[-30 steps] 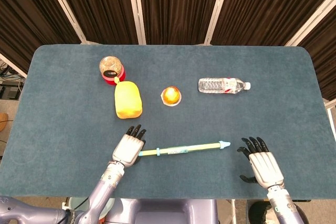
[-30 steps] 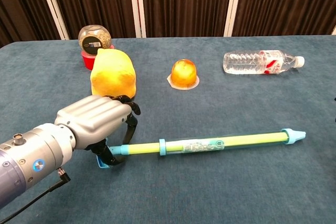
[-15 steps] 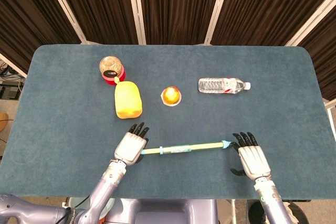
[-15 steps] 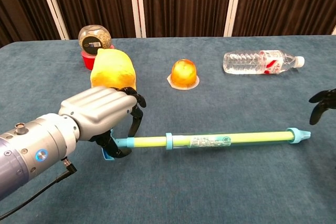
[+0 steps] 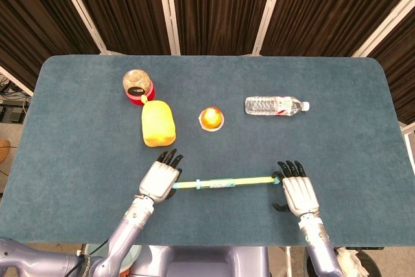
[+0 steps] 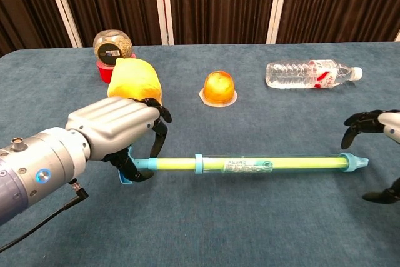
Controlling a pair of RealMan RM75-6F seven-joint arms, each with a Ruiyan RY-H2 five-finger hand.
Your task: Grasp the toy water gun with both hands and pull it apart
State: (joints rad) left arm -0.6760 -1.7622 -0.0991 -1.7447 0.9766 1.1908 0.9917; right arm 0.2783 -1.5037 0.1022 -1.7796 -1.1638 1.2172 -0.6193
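The toy water gun [image 5: 227,181], a long yellow-green tube with light blue ends, stretches left to right near the table's front edge. My left hand [image 5: 159,180] grips its blue handle end, with the fingers [image 6: 156,130] curled over and around the handle [image 6: 132,168]. My right hand [image 5: 297,192] hovers open at the nozzle tip [image 6: 355,162]. In the chest view its fingers [image 6: 365,120] arch above the tip and its thumb [image 6: 382,196] hangs below, neither touching the tube.
A yellow soft pouch [image 5: 158,123] lies just beyond my left hand, with a round jar on a red lid [image 5: 137,85] behind it. An orange jelly cup [image 5: 211,119] stands mid-table. A clear water bottle [image 5: 275,105] lies on its side further right.
My right hand has slid left until it reaches the nozzle tip. My left hand has kept hold of the handle and turned the tube more level in the chest view.
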